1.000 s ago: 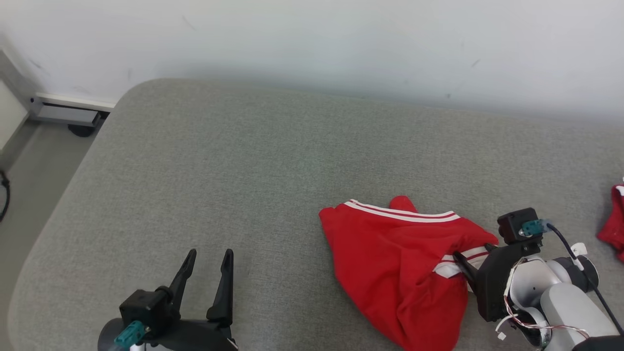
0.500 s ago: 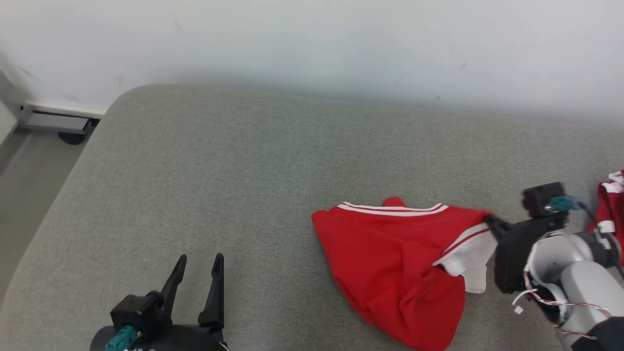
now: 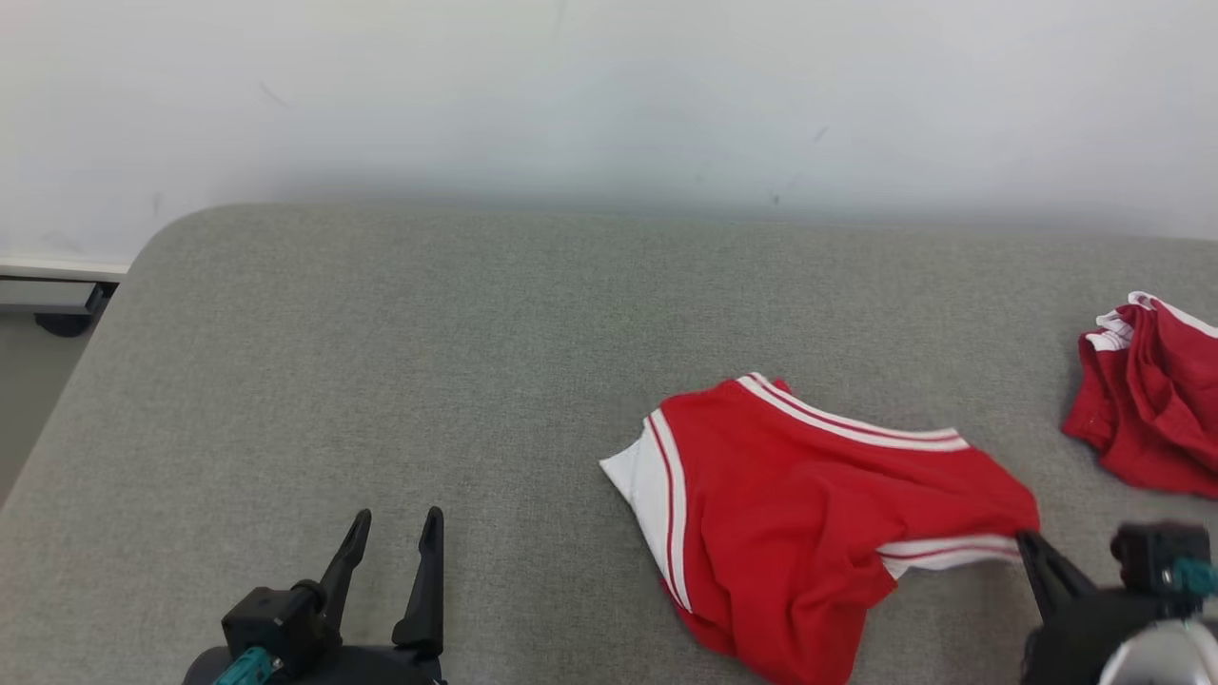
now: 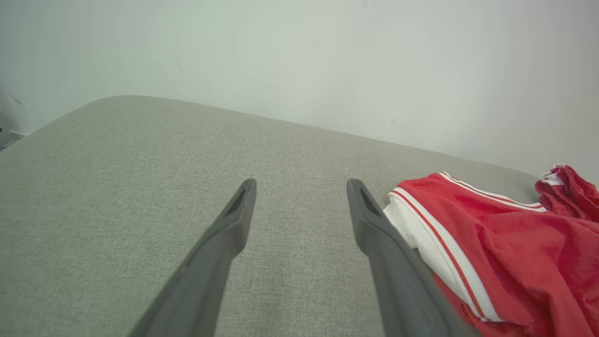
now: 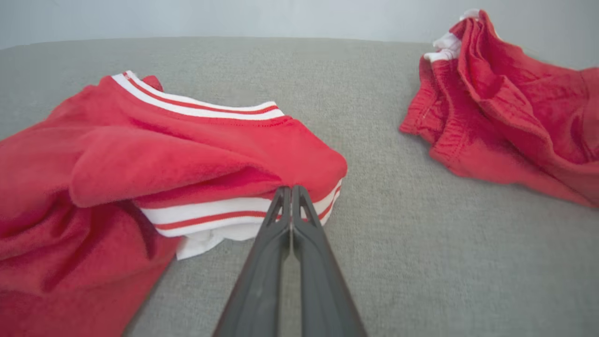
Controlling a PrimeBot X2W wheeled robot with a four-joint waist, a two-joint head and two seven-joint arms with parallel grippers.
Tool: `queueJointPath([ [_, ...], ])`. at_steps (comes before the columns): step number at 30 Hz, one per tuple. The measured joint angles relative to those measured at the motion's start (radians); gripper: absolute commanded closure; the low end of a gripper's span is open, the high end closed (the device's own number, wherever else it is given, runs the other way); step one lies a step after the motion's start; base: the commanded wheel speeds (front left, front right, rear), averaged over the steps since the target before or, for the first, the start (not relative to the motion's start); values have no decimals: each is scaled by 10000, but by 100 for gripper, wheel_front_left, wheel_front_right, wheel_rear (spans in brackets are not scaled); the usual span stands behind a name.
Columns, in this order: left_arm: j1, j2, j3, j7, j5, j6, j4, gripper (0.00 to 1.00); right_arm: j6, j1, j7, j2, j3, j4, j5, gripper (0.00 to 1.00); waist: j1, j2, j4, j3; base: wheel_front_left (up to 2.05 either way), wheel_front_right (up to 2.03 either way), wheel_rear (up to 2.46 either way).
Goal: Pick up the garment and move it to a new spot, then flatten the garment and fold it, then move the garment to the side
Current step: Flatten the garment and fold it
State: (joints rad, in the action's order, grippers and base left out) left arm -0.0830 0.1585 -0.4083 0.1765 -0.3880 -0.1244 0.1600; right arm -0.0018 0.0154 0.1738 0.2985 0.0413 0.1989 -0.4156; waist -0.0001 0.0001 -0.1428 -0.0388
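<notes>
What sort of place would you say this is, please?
Likely an indoor room: a grey fabric-covered surface by a bare white wall, with a red garment and a second red garment on it.

Bench (image 3: 381, 381): grey woven covering, rounded corner at upper left. Wall (image 3: 609, 95): plain white, faint scuffs, across top. Skirting rail (image 3: 48, 285) and grey floor (image 3: 29, 400): far left edge.

Plain indoor room, likely a bare test space rather than a furnished home; the exact kind cannot be told. A grey fabric-covered padded worktop with a rounded corner (image 3: 381, 333) is set against a bare white painted wall (image 3: 609, 95). A white skirting strip (image 3: 57, 269) and smooth grey floor (image 3: 24, 381) are seen at left.
</notes>
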Motion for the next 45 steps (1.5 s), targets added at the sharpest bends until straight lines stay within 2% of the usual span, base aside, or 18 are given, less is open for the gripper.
queueJointPath([
  [5,-3,-10,-75,-61,10,0,-17,0,-207,-1653,-336,-56,-560,-278,-391,100,0,-1,92,-23,0,0,0],
  [11,-10,-35,-171,-176,21,0,-56,0,-430,-3155,-426,-163,-759,-345,-525,100,0,0,119,-104,0,0,0],
  [16,-43,-63,-211,-198,21,2,-88,0,-431,-3475,-313,-244,-775,69,-702,100,0,0,172,-231,0,0,0],
  [24,-162,-169,-278,-267,21,15,-42,0,-431,-3517,125,21,-717,550,-604,100,0,-1,164,-365,0,0,0],
  [25,-206,-169,-278,-268,21,15,-12,0,-431,-3469,134,0,-744,516,-704,68,0,-1,163,-367,0,0,0],
  [26,-206,-169,-278,-268,21,15,-12,0,-431,-3469,134,0,-744,516,-704,0,0,-1,163,-367,0,0,0],
  [30,-285,-171,-268,-311,21,25,86,0,-364,-3320,211,-148,-1053,178,-1285,0,0,-1,178,-348,0,0,0],
  [31,-284,-169,-267,-311,21,25,109,0,-286,-3277,259,-184,-1158,-2,-1532,0,0,-1,185,-338,0,0,0],
  [32,-284,-165,-261,-309,21,25,138,0,27,-3061,336,-244,-1231,-552,-1985,0,2,0,202,-312,0,0,0],
  [33,-284,-165,-261,-309,21,25,138,0,27,-3061,336,-244,-1231,-552,-1985,0,2,0,202,-312,0,0,0],
  [39,-277,-190,-261,-309,19,27,180,0,546,-3131,546,-151,-1547,-2525,-2757,0,1,0,255,-198,0,0,0],
  [45,-274,-288,-351,-311,19,27,284,0,596,-3381,869,-105,-1661,-4090,-3183,0,2,0,227,-89,0,0,0],
])
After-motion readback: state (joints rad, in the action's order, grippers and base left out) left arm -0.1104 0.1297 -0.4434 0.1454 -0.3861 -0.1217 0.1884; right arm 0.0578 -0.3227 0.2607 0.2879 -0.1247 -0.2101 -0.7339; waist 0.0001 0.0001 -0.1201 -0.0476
